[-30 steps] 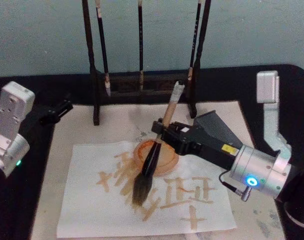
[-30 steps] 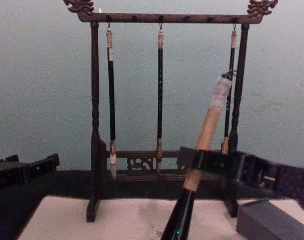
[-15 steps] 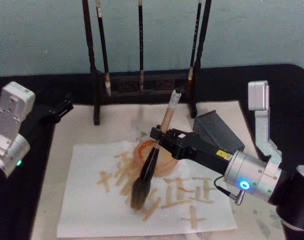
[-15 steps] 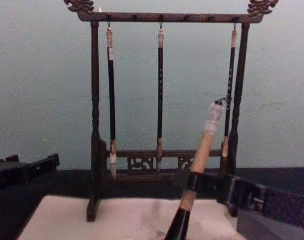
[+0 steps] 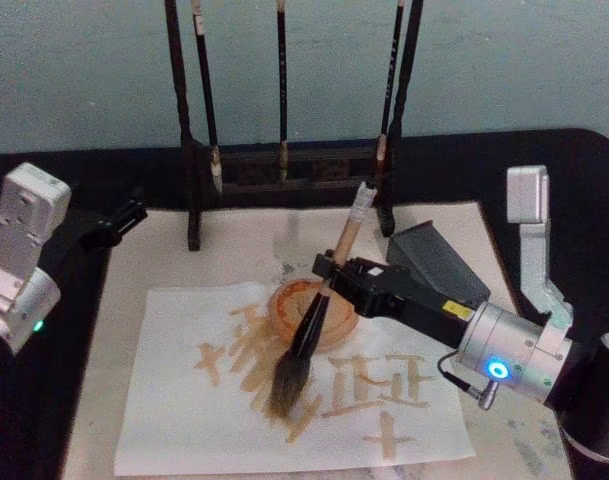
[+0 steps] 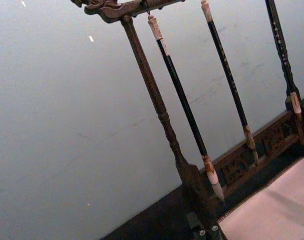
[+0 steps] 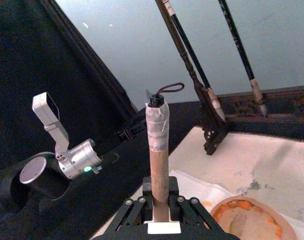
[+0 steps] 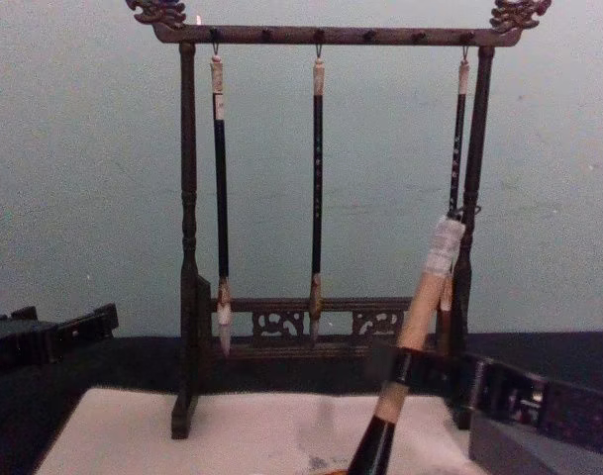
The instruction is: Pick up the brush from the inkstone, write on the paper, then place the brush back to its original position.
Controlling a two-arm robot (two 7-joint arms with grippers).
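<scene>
My right gripper [image 5: 325, 271] is shut on the brush [image 5: 310, 325] where the black shaft meets the tan one. The brush leans, with its white looped end [image 5: 363, 197] toward the rack. Its brown bristles [image 5: 288, 386] are down at the white paper [image 5: 174, 410], among brown strokes; whether they touch is unclear. The right wrist view looks up the tan shaft of the brush [image 7: 158, 160] from the right gripper [image 7: 160, 212]. In the chest view the brush [image 8: 424, 289] rises from the right gripper [image 8: 405, 368]. The dark grey inkstone [image 5: 439, 262] sits behind the right arm. My left gripper [image 5: 114, 220] is parked, open, at the table's left.
A shallow orange dish [image 5: 336, 322] sits on the paper under the brush shaft. The carved wooden rack [image 5: 189, 150] with three thin hanging brushes stands at the back. A larger off-white mat [image 5: 234, 250] lies under the paper, on a black tabletop.
Over the last second the brush dipped lower and a little left. It has now shifted back to the right, still in the right gripper. The left arm stayed put.
</scene>
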